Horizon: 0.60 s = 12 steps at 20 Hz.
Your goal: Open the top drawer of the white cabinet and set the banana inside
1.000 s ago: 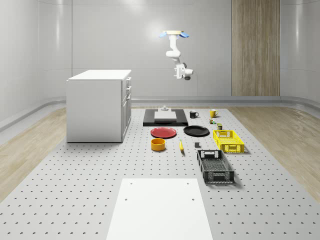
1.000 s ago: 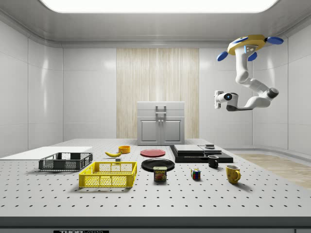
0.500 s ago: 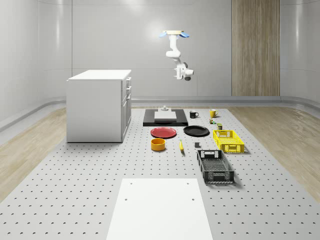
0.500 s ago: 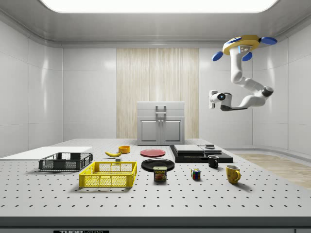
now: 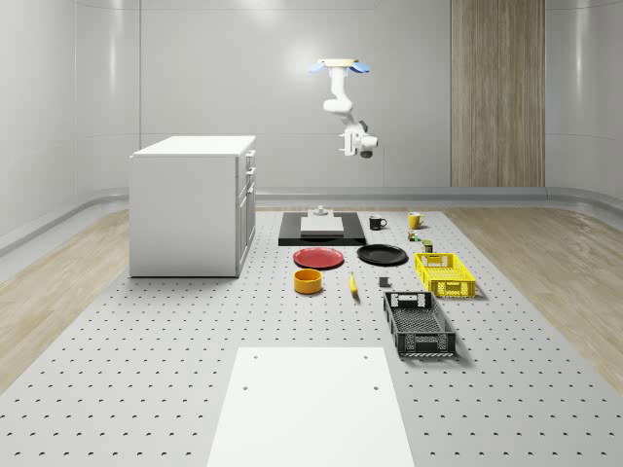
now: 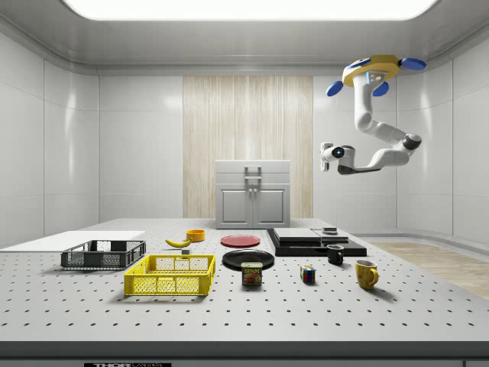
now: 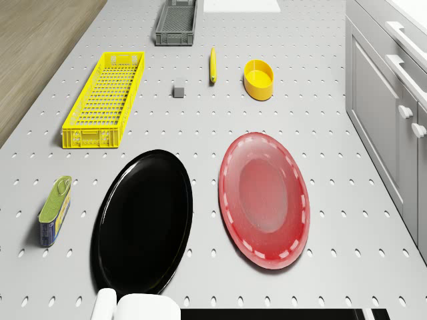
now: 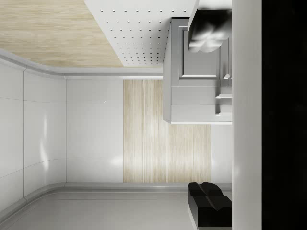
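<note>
Drone: I see the drone (image 5: 341, 66) hovering high over the far part of the worktop (image 5: 146, 321), about above the black slab (image 5: 322, 233).
Tool: the tool (image 8: 206, 116) hangs out sideways from the arm, well above everything on the worktop, its fingers (image 8: 207, 33) spread wide and holding nothing. It faces the cabinet front.
Cabinet: the white cabinet (image 5: 190, 209) stands on the whole-scene view's left side of the worktop. Its front faces right.
Top drawer: the top drawer (image 6: 253, 174) is shut, flush with the cabinet front.
Banana: the banana (image 5: 352, 284) lies flat on the worktop, between the orange bowl (image 5: 308, 281) and a small grey block (image 5: 384, 282), touching neither.
Edges: the black slab lies nearest the cabinet front, with a strip of bare worktop between them.
Open room: I see free air between tool and cabinet, and bare worktop nearer than the banana.
</note>
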### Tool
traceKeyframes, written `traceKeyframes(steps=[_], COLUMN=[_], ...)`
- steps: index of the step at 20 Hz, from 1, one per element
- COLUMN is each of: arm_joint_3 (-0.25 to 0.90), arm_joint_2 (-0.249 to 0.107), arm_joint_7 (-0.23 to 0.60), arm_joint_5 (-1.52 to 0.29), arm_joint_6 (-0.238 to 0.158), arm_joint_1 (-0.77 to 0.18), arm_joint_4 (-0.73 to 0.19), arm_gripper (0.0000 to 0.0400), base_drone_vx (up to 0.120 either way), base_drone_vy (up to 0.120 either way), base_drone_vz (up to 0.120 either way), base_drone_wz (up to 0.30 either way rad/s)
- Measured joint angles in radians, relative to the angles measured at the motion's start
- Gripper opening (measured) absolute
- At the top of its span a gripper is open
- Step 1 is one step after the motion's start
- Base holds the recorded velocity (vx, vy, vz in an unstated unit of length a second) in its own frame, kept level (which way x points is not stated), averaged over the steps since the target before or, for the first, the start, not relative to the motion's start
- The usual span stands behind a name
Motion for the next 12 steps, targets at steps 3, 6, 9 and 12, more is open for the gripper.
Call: traceKeyframes(steps=[3, 6, 9, 12], arm_joint_3=[-0.005, -0.009, -0.013, -0.017], arm_joint_2=[-0.012, -0.023, -0.034, -0.044], arm_joint_7=[0.007, 0.014, 0.021, 0.028], arm_joint_5=[-0.009, -0.017, -0.026, -0.034], arm_joint_6=[0.011, 0.022, 0.032, 0.042], arm_joint_1=[0.012, 0.024, 0.035, 0.045], arm_joint_4=[-0.001, -0.003, -0.004, -0.006], arm_gripper=[0.0400, 0.0400, 0.0400, 0.0400], base_drone_vx=[0.120, 0.120, 0.120, 0.120], base_drone_vy=[0.000, 0.000, 0.000, 0.000], base_drone_vz=[0.000, 0.000, 0.000, 0.000], base_drone_wz=[0.000, 0.000, 0.000, 0.000])
